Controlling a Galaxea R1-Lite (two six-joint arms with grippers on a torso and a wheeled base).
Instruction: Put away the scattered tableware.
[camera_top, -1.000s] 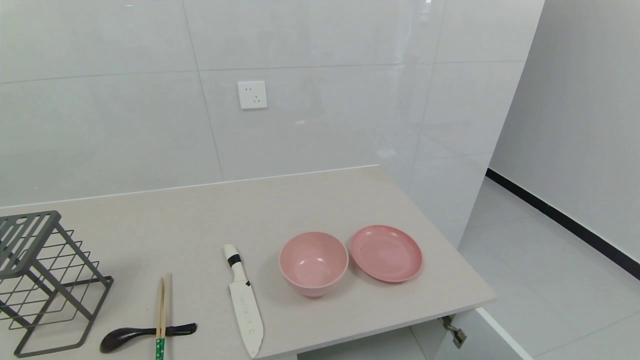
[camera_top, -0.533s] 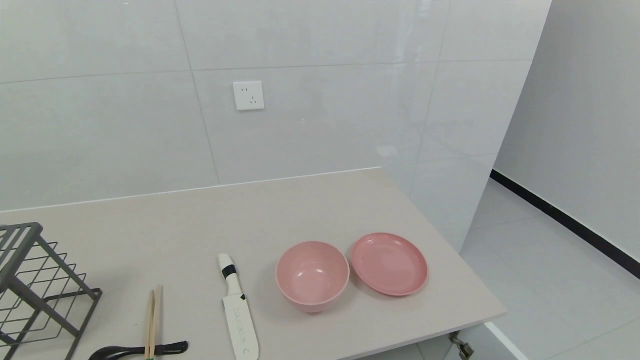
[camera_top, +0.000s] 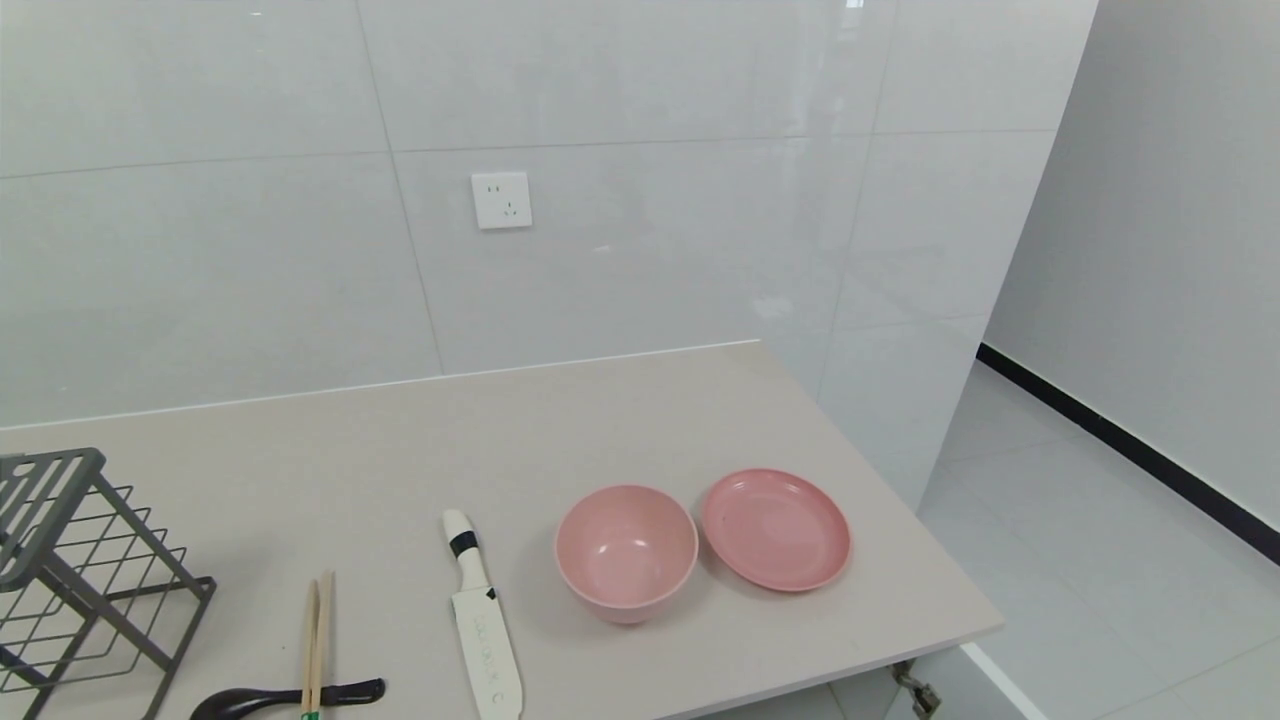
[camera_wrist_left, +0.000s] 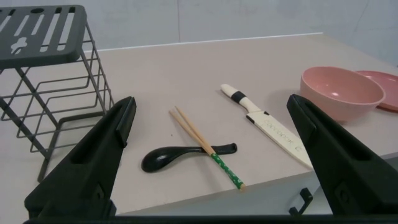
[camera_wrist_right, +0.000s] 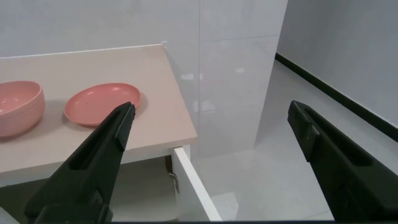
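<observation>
Shows a beige counter (camera_top: 400, 450) against a white tiled wall, with the scattered tableware lying along its front edge. Finds a dark wire rack (camera_top: 70, 560) at the robot's far left, then a pair of chopsticks (camera_top: 315, 635) laid across the handle of a black spoon (camera_top: 280, 697). Places a white knife (camera_top: 482, 630) between the chopsticks and a pink bowl (camera_top: 626, 550), with its blade toward the front edge. Sets the bowl upright and a pink plate (camera_top: 776, 528) just beside it on the right, near the counter's end; cannot tell whether the rims touch. Holds nothing in the left gripper (camera_wrist_left: 211, 106) — jaws spread wide, just off the front edge, facing the chopsticks and spoon. Holds nothing in the right gripper (camera_wrist_right: 211, 112) either — jaws equally wide, off the counter's right front corner, above a cabinet door (camera_wrist_right: 196, 186) swung open below. Notes a wall socket (camera_top: 501, 200) above the counter.
</observation>
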